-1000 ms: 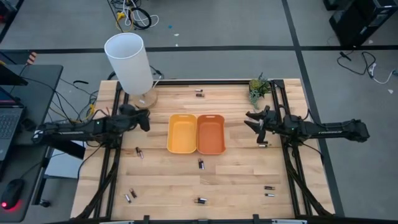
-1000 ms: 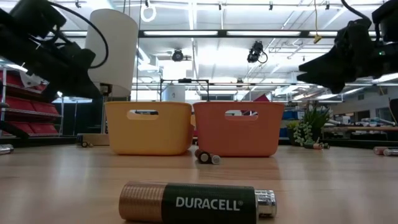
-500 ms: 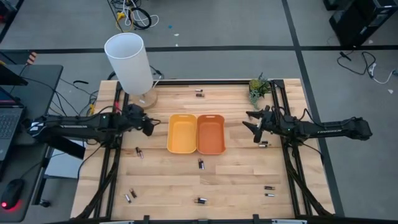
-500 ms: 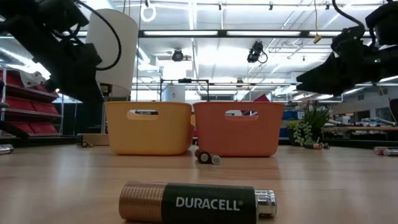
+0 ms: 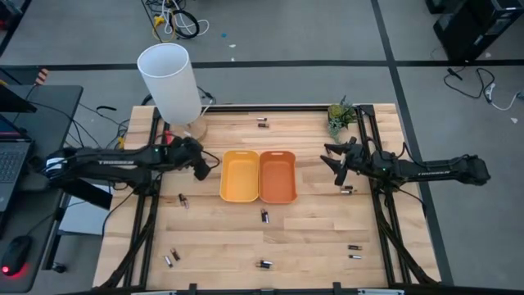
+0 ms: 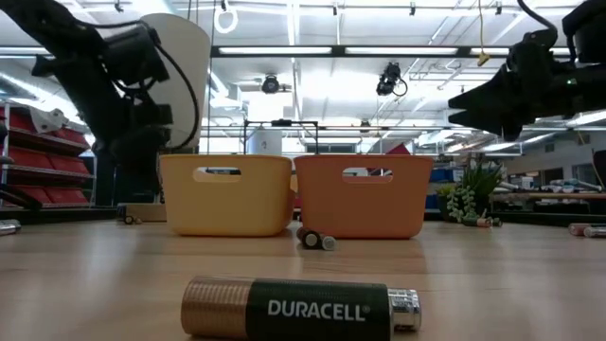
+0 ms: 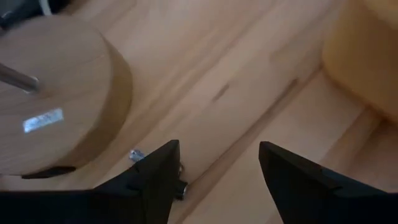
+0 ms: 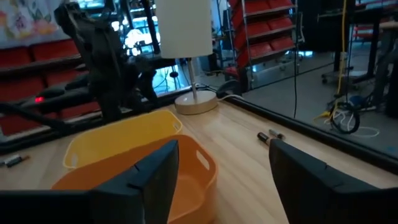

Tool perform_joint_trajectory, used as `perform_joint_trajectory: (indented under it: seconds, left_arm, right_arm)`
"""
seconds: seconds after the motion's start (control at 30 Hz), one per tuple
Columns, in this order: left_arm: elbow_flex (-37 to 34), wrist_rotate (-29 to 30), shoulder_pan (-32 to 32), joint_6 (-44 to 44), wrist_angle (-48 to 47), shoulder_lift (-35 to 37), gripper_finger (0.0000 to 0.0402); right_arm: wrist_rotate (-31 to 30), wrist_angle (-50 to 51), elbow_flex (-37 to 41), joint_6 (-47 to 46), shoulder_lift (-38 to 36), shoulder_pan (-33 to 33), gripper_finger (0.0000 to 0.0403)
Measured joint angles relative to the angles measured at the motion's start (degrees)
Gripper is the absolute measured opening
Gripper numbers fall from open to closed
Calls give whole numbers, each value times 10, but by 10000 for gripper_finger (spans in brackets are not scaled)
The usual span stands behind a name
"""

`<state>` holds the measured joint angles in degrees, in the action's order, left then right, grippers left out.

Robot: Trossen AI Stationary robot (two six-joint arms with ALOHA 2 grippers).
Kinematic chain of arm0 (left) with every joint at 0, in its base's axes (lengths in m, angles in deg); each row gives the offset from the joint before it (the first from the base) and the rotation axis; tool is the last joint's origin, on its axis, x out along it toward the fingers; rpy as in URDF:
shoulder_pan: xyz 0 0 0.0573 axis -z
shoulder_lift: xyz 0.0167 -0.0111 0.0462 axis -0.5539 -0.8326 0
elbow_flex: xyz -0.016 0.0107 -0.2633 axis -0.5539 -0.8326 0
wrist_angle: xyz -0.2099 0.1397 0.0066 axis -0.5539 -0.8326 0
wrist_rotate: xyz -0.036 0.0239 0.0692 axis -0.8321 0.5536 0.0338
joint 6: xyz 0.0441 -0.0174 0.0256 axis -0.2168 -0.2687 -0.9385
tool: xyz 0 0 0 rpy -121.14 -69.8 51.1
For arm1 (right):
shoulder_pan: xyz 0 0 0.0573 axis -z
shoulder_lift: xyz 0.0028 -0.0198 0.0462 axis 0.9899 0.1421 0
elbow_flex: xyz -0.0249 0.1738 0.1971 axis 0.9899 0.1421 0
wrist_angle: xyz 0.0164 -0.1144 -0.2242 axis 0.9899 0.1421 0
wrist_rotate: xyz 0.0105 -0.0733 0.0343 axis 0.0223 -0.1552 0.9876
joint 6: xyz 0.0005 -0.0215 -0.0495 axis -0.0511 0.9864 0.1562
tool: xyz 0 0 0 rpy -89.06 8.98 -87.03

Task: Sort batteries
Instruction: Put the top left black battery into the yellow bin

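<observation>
Several small batteries lie scattered on the wooden table: two (image 5: 263,123) near the far edge, two (image 5: 182,200) left of the trays, two (image 5: 264,215) just in front of them, one (image 5: 264,264) by the near edge, a pair (image 5: 354,251) at the near right. A yellow tray (image 5: 239,174) and an orange tray (image 5: 277,176) stand side by side mid-table. My left gripper (image 5: 201,166) (image 7: 219,149) hovers open just left of the yellow tray, with bare wood between its fingers. My right gripper (image 5: 332,160) (image 8: 224,146) hangs open to the right of the orange tray.
A white-shaded lamp (image 5: 169,82) stands on a round wooden base (image 7: 56,99) at the far left, close behind my left gripper. A small potted plant (image 5: 341,116) sits at the far right. Two batteries lie by my right arm.
My left gripper has moved down, staying beside the lamp base, just left of the yellow tray. The batteries and trays have stayed put.
</observation>
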<state>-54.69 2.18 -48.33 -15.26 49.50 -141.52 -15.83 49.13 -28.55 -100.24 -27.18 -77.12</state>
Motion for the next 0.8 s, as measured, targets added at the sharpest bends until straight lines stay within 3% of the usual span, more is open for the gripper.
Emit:
perform_joint_trajectory:
  seconds: [0.23,0.53,0.7,0.8]
  left_arm:
    - [0,-33,-34,-48,-2,-64,239]
    - [9,11,-56,-61,-15,-118,256]
    - [55,75,-66,-55,-69,-118,275]
    - [76,66,-92,-19,-95,-118,284]
  right_arm:
    - [10,5,0,-1,21,2,230]
    - [-13,5,0,6,60,8,211]
    - [-15,-2,0,-11,71,23,200]
    - [-15,0,0,-23,71,28,192]
